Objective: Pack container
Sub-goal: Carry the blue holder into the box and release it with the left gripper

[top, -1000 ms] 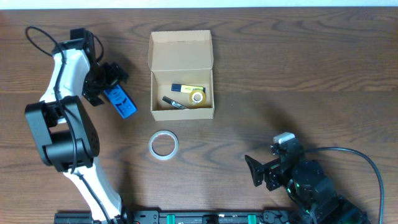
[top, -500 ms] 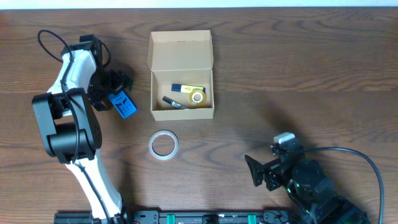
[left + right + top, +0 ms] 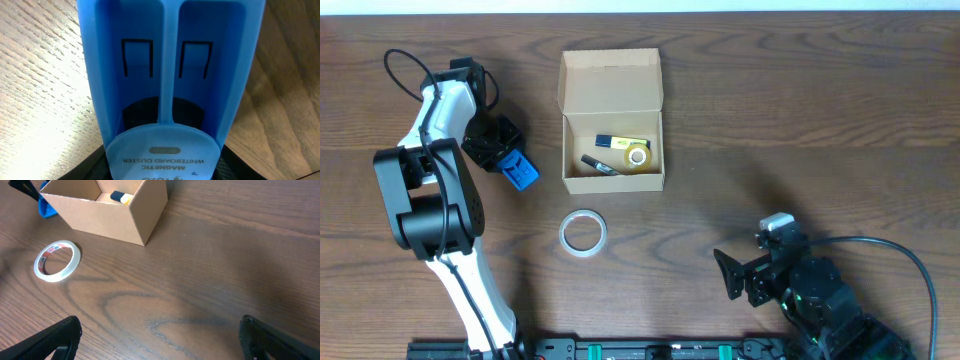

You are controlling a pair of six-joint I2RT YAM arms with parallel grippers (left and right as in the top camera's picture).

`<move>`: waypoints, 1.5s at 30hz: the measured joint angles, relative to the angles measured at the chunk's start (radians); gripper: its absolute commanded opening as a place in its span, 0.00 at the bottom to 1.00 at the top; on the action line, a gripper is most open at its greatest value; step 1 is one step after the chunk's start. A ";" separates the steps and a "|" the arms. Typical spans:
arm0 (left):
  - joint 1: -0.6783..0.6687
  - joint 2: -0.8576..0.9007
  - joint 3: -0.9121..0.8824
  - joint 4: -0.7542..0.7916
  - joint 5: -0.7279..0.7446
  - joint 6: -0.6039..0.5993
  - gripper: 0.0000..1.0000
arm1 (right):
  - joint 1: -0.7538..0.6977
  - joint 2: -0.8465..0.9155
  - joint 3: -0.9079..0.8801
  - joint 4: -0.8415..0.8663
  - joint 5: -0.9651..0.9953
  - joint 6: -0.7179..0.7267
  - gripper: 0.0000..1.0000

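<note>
The left gripper (image 3: 503,152), jaws clamped on the blue duster (image 3: 521,171), is holding it left of the open container (image 3: 612,80) at mid-table and is needing height to clear its wall; the right gripper (image 3: 726,275) is idling, jaws apart.

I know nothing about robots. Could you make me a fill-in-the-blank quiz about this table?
The left gripper grips a whiteboard duster coloured ___.
The container has its flap lid ___.
The tape roll on the table lies ___ the container, not inside.
The right gripper holds ___.
Missing words: blue; open; outside; nothing.
</note>
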 measured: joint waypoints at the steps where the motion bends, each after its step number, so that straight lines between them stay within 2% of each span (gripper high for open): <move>1: 0.000 0.000 0.000 -0.005 0.000 0.000 0.40 | 0.000 0.000 0.000 0.000 0.000 0.000 0.99; 12: -0.003 -0.025 0.080 -0.116 -0.019 0.024 0.40 | 0.000 0.000 0.000 0.000 0.000 0.000 0.99; 20: -0.085 -0.214 0.150 -0.184 -0.071 0.120 0.35 | 0.000 0.000 0.000 0.000 0.000 0.000 0.99; 28: -0.280 -0.352 0.159 -0.208 -0.089 0.285 0.27 | 0.000 0.000 0.000 0.000 0.000 0.000 0.99; 40: -0.541 -0.360 0.159 -0.198 -0.110 0.650 0.22 | 0.000 0.000 0.000 0.000 0.000 0.000 0.99; 45: -0.592 -0.360 0.159 -0.149 -0.114 0.756 0.22 | 0.000 0.000 0.000 0.000 0.000 0.000 0.99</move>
